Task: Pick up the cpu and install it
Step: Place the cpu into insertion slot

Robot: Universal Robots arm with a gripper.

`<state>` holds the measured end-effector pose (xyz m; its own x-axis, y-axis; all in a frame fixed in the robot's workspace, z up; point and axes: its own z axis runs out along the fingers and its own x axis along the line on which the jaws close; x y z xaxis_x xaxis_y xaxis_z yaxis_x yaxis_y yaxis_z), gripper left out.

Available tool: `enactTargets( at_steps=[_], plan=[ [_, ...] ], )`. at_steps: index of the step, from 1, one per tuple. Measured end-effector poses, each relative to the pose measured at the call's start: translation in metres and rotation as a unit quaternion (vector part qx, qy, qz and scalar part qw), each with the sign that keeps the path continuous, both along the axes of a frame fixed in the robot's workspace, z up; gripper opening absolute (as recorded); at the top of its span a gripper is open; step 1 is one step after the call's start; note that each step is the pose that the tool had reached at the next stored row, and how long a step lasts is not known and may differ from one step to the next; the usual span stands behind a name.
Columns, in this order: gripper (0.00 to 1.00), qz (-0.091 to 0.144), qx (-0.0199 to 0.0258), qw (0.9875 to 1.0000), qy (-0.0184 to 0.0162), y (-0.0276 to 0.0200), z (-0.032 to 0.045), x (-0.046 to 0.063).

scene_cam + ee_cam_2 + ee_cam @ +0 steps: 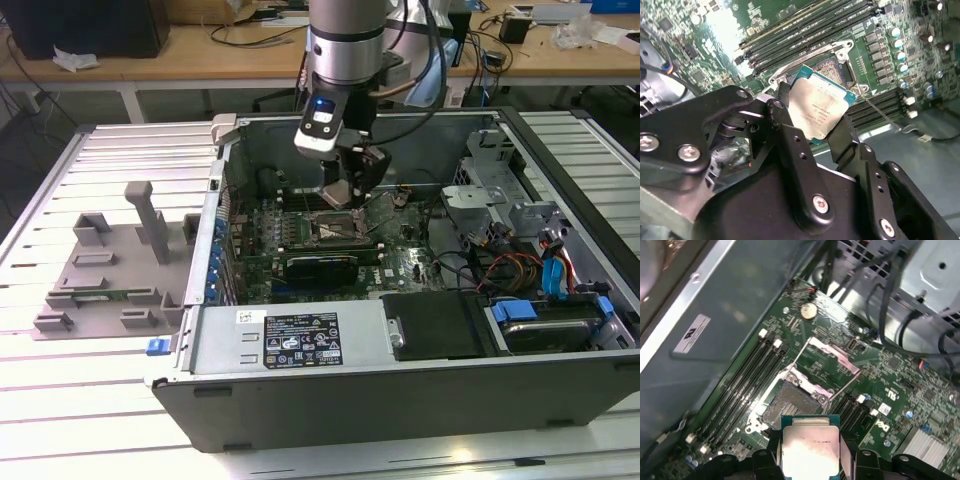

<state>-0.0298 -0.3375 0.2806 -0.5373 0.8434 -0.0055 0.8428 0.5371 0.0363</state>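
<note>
As you look at the exterior view, the pincer (343, 193) hangs inside the open computer case (300, 340), just above the motherboard (410, 252). In the second wrist view, its fingers (785, 117) clamp the cpu (821, 111) by two opposite edges. In the first wrist view, you see the cpu held near the open socket (790, 405), not seated.
</note>
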Motion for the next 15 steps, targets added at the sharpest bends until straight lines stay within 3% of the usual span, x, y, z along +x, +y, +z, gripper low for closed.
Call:
enactTargets(
  at_steps=[5,9,11,15],
  plan=[
    [0.55,-0.047,0.0000,0.9989,0.0000,0.0000,0.0000,0.0000],
    [0.55,-0.109,0.0000,0.9940,0.0000,0.0000,0.0000,0.0000],
    [0.55,-0.139,0.0000,0.9903,0.0000,0.0000,-0.0001,0.0000],
    [0.55,-0.172,0.0000,0.9851,0.0000,0.0000,-0.0001,0.0000]
  ],
)
